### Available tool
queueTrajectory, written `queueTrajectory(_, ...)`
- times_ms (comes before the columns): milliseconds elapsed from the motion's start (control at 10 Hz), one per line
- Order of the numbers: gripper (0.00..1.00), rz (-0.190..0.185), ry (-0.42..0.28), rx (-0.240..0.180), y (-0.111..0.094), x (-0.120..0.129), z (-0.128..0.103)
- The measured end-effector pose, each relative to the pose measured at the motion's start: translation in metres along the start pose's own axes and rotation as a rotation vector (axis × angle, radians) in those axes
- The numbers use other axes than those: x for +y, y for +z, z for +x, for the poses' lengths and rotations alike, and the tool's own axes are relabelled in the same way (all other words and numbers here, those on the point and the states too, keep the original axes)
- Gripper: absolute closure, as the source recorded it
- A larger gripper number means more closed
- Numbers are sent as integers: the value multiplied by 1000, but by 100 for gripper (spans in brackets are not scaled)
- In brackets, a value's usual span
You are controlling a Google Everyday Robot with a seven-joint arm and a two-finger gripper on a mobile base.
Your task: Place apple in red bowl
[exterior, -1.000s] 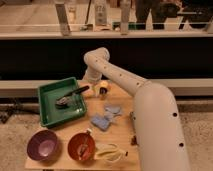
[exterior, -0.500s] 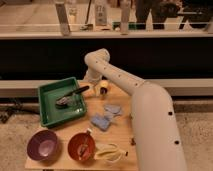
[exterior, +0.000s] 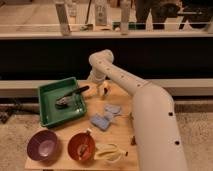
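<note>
Hand (exterior: 101, 89): we find it at the end of the white arm (exterior: 150, 115), hanging low over the back of the counter (exterior: 65, 131), just beside the right rim of the green tray (exterior: 43, 106).
Hand state: we cannot tell how far open it is, nor whether it has hold of anything.
Apple (exterior: 105, 90): we see a small yellow-orange round right at the hand, well apart from the bowls.
Red bowl (exterior: 71, 150): front of the counter, between the purple bowl (exterior: 44, 146) and the banana (exterior: 109, 152); something pale lies inside that we cannot identify.
Green tray contents: one dark utensil (exterior: 67, 97), lying aslant.
Blue cloths (exterior: 102, 120): bunched mid-counter, right of the tray and behind the banana.
</note>
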Motion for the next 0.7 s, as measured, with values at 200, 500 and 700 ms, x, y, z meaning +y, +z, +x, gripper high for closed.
queueTrajectory(200, 20, -10, -30, 40, -1, -10, -5)
queueTrajectory(500, 20, -26, -75, 85, -8, -9, 23)
queueTrajectory(700, 20, -39, -181, 58, -10, -3, 48)
